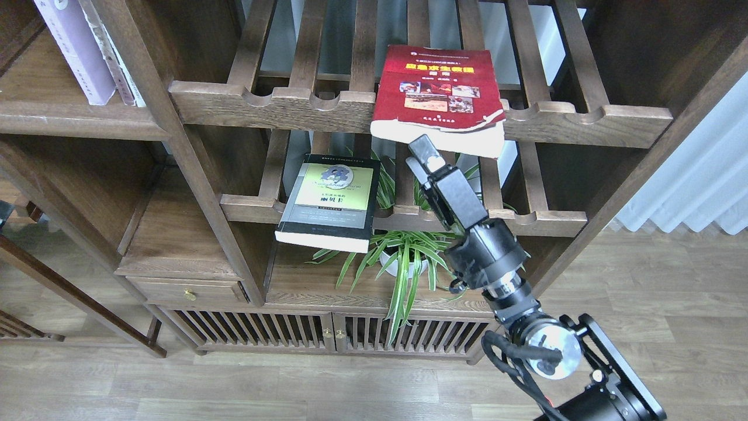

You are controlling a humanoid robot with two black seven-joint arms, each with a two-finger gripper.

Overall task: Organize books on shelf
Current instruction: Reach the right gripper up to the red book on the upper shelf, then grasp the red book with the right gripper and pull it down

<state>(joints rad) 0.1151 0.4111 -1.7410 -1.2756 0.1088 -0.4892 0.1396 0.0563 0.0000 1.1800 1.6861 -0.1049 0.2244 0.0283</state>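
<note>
The thick red book (439, 88) lies flat on the upper slatted rack, its pale page edge overhanging the front rail. The black-bordered book with the yellow-green panel (333, 199) lies flat on the lower slatted rack, also overhanging. The pale lavender book (76, 52) stands upright on the solid dark-brown shelf (70, 120) at the upper left, beside another standing book. My right gripper (423, 153) is just below the red book's front left edge, seen side-on, so its opening is unclear. It holds nothing that I can see. The tip of my left gripper just shows at the left edge of the view.
A spider plant in a white pot (403, 260) stands on the bottom board, behind my right arm. A drawer (187, 290) and slatted cabinet doors (327, 333) are below. A pale curtain (695, 175) hangs at the right. Dark wooden furniture legs (76, 298) stand at the left.
</note>
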